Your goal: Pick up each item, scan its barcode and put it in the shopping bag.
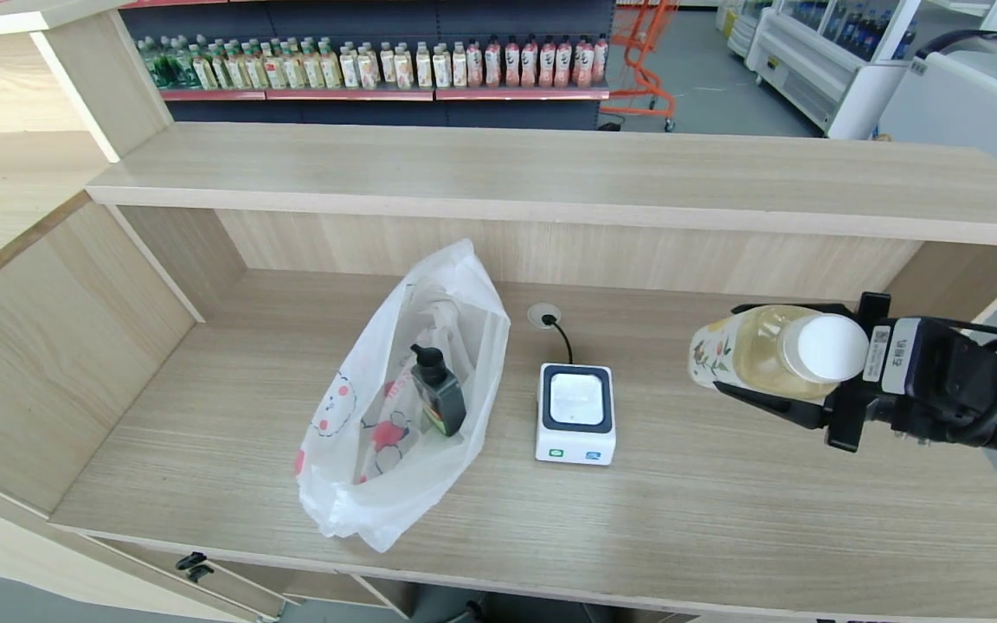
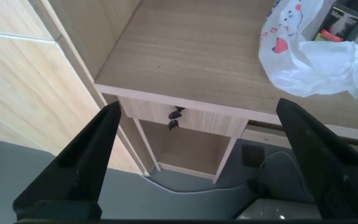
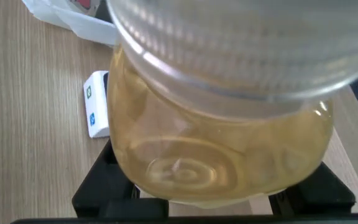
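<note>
My right gripper (image 1: pixel 771 368) is shut on a clear bottle (image 1: pixel 767 350) of yellowish drink with a white cap. The bottle lies sideways in the air above the right side of the wooden counter (image 1: pixel 723 510), to the right of the white barcode scanner (image 1: pixel 576 413). In the right wrist view the bottle (image 3: pixel 222 124) looms close, with the scanner (image 3: pixel 96 102) to the left of it. A white plastic shopping bag (image 1: pixel 395 407) lies open left of the scanner, and a dark pump bottle (image 1: pixel 438 394) rests inside it. My left gripper (image 2: pixel 197 162) is open, off the counter's front left edge, near the bag (image 2: pixel 309 59).
The counter sits in a recess with wooden walls at the back and left and a raised ledge (image 1: pixel 550 173) behind. A black cable (image 1: pixel 561 339) runs from the scanner to a hole in the counter. A drawer with a key (image 2: pixel 176 117) is under the front edge.
</note>
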Controlling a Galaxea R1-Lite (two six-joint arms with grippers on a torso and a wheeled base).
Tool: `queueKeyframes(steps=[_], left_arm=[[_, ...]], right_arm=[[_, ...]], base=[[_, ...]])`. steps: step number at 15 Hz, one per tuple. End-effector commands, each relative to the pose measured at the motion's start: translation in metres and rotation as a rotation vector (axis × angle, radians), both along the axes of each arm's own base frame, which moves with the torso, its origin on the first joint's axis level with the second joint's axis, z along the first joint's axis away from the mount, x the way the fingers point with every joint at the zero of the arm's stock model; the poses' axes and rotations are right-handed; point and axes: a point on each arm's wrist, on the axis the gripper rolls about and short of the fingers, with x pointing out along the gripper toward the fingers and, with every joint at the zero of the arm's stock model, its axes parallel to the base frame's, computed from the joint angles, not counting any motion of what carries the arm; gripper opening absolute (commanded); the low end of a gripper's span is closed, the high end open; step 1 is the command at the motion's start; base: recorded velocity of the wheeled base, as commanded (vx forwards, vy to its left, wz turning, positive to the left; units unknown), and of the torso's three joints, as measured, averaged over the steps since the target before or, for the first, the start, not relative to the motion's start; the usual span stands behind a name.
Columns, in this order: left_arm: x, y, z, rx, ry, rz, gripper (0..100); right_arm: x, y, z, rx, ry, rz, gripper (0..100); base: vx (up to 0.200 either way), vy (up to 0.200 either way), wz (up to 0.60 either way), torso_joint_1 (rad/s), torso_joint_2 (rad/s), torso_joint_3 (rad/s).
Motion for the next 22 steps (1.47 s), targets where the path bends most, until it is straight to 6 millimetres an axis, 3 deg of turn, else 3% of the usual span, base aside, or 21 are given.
queueKeyframes(steps=[1,4,15,22], left_arm=[[0.0,0.0,0.0,0.001,0.0,0.001,100],[0.0,0.0,0.0,0.004,0.002,0.001,100],[0.0,0.0,0.0,0.004,0.002,0.001,100],[0.0,0.0,0.0,0.004,0.002,0.001,100]], right_arm=[[0.009,0.002,-0.008,-0.005,0.032,0.009,0],[0.02,0.005,-0.019,-0.007,0.063,0.041,0],[0.075,0.012,-0.079,0.009,0.076,0.119,0],[0.106,0.015,-0.089,0.011,0.038,0.113,0]], base=[[0.0,0.2,0.0,0.002,0.0,0.002],[0.0,0.2,0.0,0.004,0.0,-0.001],[0.0,0.0,0.0,0.0,0.0,0.0],[0.0,0.0,0.0,0.0,0.0,0.0]])
